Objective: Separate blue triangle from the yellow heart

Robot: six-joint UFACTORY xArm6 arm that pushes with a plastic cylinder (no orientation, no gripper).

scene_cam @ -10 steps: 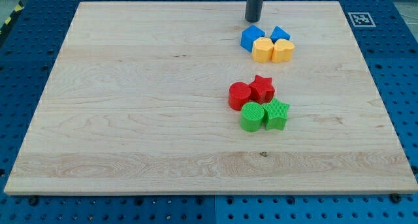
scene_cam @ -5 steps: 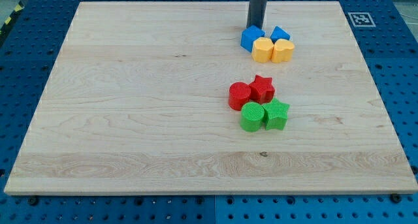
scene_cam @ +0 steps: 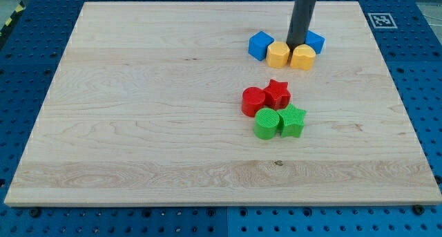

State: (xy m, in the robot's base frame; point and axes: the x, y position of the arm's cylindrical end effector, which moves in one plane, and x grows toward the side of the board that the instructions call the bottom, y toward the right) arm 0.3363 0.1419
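My tip (scene_cam: 298, 45) stands near the view's top right, just behind the gap between two yellow blocks. The blue triangle (scene_cam: 316, 41) is right beside the rod on the view's right, partly hidden by it, and sits behind the yellow heart (scene_cam: 302, 57), close to or touching it. A yellow hexagonal block (scene_cam: 278, 54) lies left of the heart. A blue cube (scene_cam: 260, 45) lies left of that, touching it.
A red cylinder (scene_cam: 253, 101), red star (scene_cam: 277, 93), green cylinder (scene_cam: 266, 123) and green star (scene_cam: 293, 120) cluster near the middle of the wooden board (scene_cam: 138, 112). A printed marker (scene_cam: 380, 20) sits at the board's top right corner.
My tip moved right and toward the camera, in between the two blue blocks. The blue triangle slid to the right, the blue cube shifted slightly left, and the yellow blocks barely moved.
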